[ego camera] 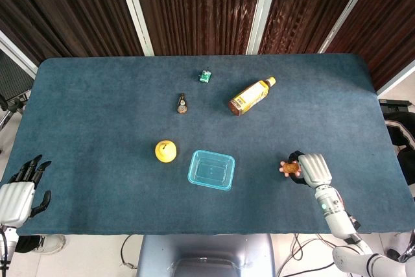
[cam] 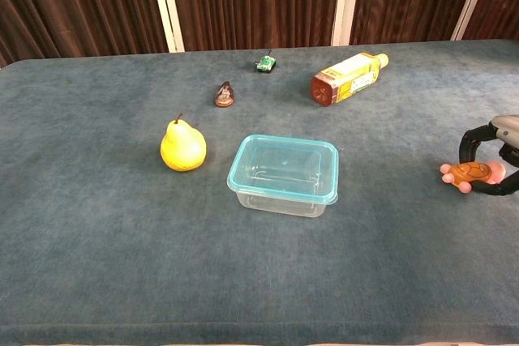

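Orange turtle toy (cam: 469, 174) seemingly pinched by right hand (ego camera: 310, 169); only head view shows spread left hand (ego camera: 18, 192).

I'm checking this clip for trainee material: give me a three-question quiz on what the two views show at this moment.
1. True or false: the right hand has its fingers around the turtle toy.
2. Which thing lies on its side? A) the yellow pear B) the bottle C) the clear blue-rimmed container
3. Fill in: the left hand rests at the table's near-left ____, fingers apart, holding nothing.

Key:
1. True: the dark fingers curl round the toy on both sides.
2. B.
3. Corner.
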Controlling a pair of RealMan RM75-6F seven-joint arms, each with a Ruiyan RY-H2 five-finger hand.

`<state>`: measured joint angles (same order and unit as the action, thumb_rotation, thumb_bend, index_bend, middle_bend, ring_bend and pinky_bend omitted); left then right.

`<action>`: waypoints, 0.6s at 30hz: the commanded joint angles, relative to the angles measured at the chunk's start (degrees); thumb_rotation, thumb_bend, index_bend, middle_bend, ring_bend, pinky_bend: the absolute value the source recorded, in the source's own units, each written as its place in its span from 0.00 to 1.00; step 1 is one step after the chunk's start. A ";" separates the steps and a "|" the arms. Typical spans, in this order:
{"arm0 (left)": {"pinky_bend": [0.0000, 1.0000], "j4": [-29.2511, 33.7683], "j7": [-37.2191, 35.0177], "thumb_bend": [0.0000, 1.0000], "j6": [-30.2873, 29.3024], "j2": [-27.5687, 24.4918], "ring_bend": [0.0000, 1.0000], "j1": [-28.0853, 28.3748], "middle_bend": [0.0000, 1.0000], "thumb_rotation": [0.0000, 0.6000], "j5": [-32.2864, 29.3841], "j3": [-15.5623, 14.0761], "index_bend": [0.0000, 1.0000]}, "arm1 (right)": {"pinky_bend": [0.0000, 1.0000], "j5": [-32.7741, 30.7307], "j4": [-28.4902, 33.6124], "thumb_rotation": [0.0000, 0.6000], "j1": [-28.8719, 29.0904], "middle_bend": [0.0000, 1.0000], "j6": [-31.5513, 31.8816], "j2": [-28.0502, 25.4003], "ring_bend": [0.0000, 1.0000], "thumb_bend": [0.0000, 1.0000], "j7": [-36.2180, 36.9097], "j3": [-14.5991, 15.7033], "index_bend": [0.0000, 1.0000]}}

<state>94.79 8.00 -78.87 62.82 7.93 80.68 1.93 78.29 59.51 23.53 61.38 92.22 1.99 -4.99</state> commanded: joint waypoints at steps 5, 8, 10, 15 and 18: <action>0.28 0.00 -0.07 0.47 -0.03 -0.04 0.08 -0.02 0.00 1.00 -0.06 0.03 0.14 | 1.00 2.53 -3.95 1.00 -0.46 0.72 3.74 2.17 1.00 1.00 2.96 0.16 0.87; 0.28 0.02 -0.08 0.47 0.04 -0.07 0.08 -0.01 0.00 1.00 -0.07 0.00 0.14 | 1.00 2.81 -5.18 1.00 -0.60 0.74 4.65 2.83 1.00 1.00 2.81 0.06 0.87; 0.28 0.03 -0.05 0.47 0.07 -0.07 0.08 0.00 0.00 1.00 -0.10 0.01 0.14 | 1.00 2.78 -5.42 1.00 -0.68 0.75 4.61 2.96 1.00 1.00 2.75 0.09 0.87; 0.28 0.11 0.06 0.47 0.10 -0.06 0.08 0.00 0.00 1.00 -0.26 0.05 0.14 | 1.00 3.59 -5.70 1.00 -0.61 0.73 3.87 2.31 1.00 1.00 4.42 0.86 0.82; 0.28 0.15 0.08 0.47 0.12 -0.08 0.08 -0.01 0.00 1.00 -0.31 0.05 0.14 | 1.00 3.37 -2.79 1.00 -0.44 0.56 1.20 -0.22 1.00 0.81 5.41 1.66 0.55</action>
<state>94.94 8.08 -78.75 62.74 7.93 80.37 1.98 81.71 55.13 22.97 64.03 93.44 6.80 -3.89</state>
